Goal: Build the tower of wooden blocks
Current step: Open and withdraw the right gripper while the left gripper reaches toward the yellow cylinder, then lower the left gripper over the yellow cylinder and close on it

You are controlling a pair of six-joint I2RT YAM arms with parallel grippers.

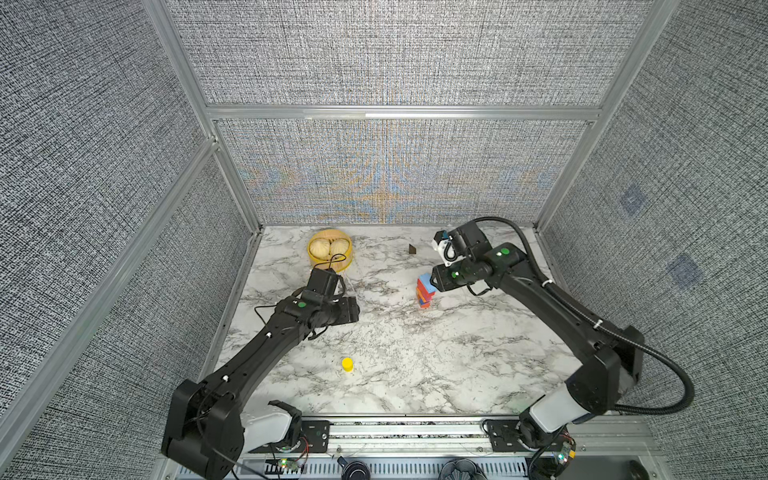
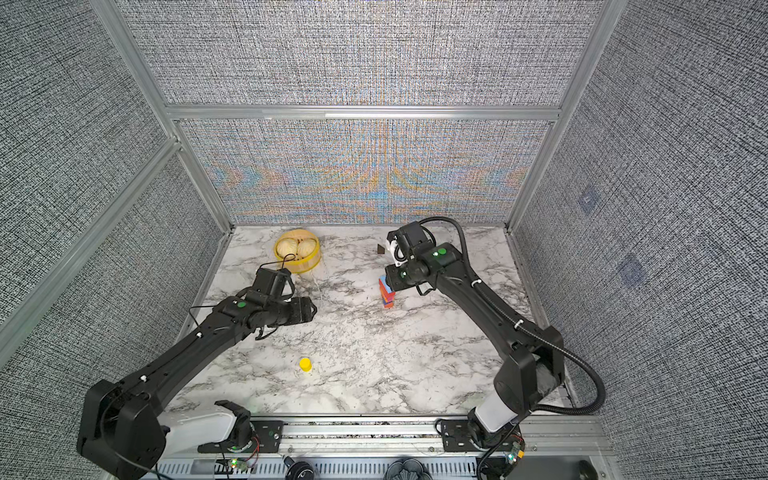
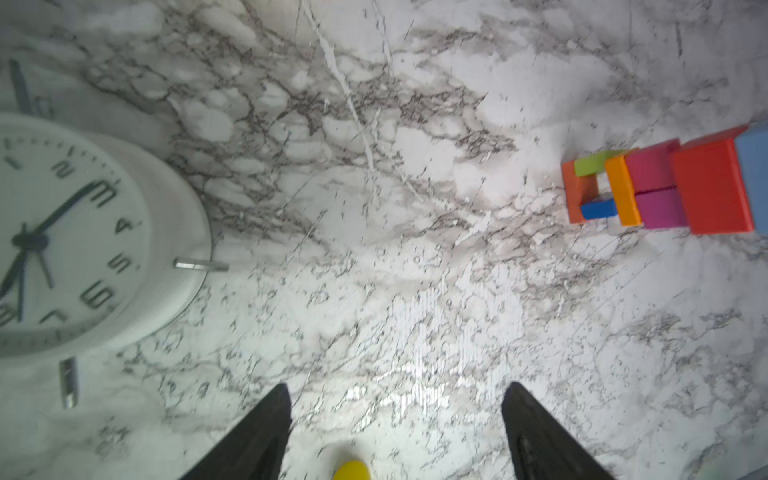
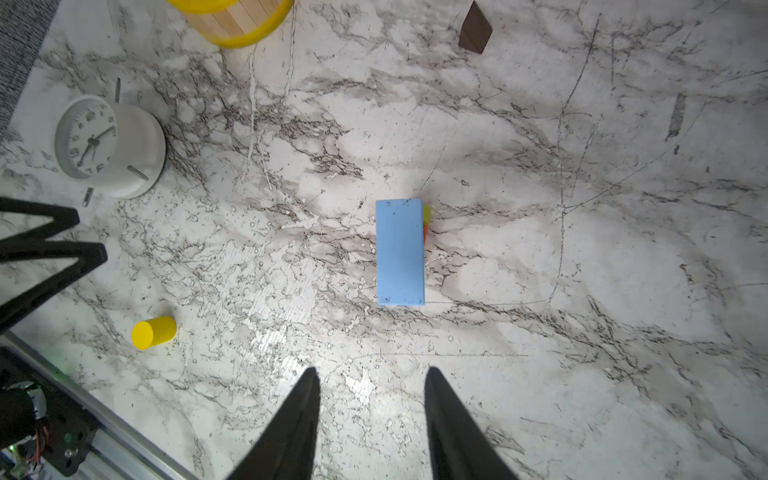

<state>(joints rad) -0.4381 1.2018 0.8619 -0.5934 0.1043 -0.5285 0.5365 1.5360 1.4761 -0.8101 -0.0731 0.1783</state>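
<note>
Lower the open, empty left claw [image 3: 399, 386] squarely over the yellow cylinder [image 1: 347, 364] standing alone on the bench [image 1: 415, 374], holding the open, empty right claw [image 4: 372, 370] clear of the blue block [image 4: 400, 253] topping the tower [image 1: 426, 291].

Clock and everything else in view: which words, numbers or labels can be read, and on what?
"2", "3", "4", "5", "6", "7": dial of the white clock, left wrist view.
Other dial numerals: cut off or blurred.
tower: no text seen on its blocks.
</note>
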